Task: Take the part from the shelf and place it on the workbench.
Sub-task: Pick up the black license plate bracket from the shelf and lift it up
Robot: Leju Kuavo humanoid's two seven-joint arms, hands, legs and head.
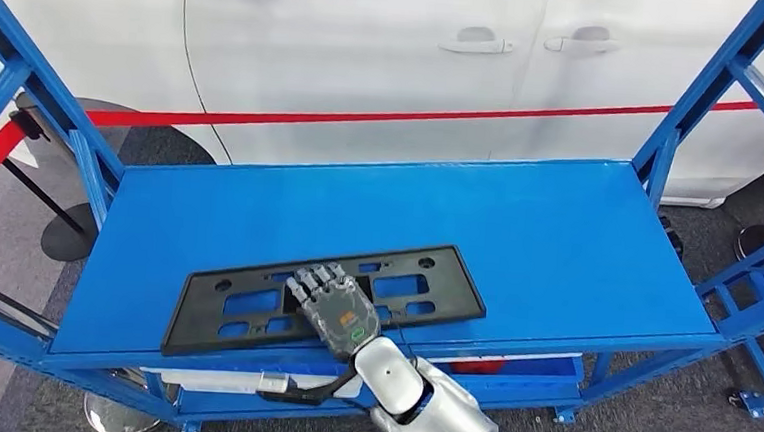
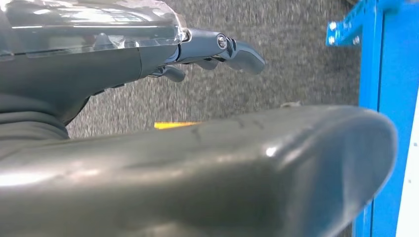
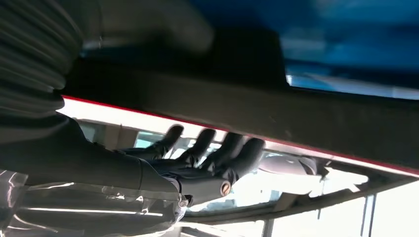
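The right hand (image 1: pixel 335 306) grips the black part (image 1: pixel 252 308), fingers on top, at the shelf (image 1: pixel 556 247) front edge. Lift it level. The left hand (image 2: pixel 217 49) hangs with fingers apart, empty.

The robot's left hand (image 2: pixel 197 54) hangs above grey speckled carpet (image 2: pixel 276 64), its dark fingers (image 2: pixel 242 52) loosely extended and holding nothing, a clear plastic wrap (image 2: pixel 89 24) over the part of the hand behind them. The thick grey thumb (image 2: pixel 222 173) stretches across the foreground. Beyond the fingertips stands a blue metal frame (image 2: pixel 380 74), bolted at its corner. A yellow strip (image 2: pixel 175 125) lies on the carpet, just past the thumb's edge.
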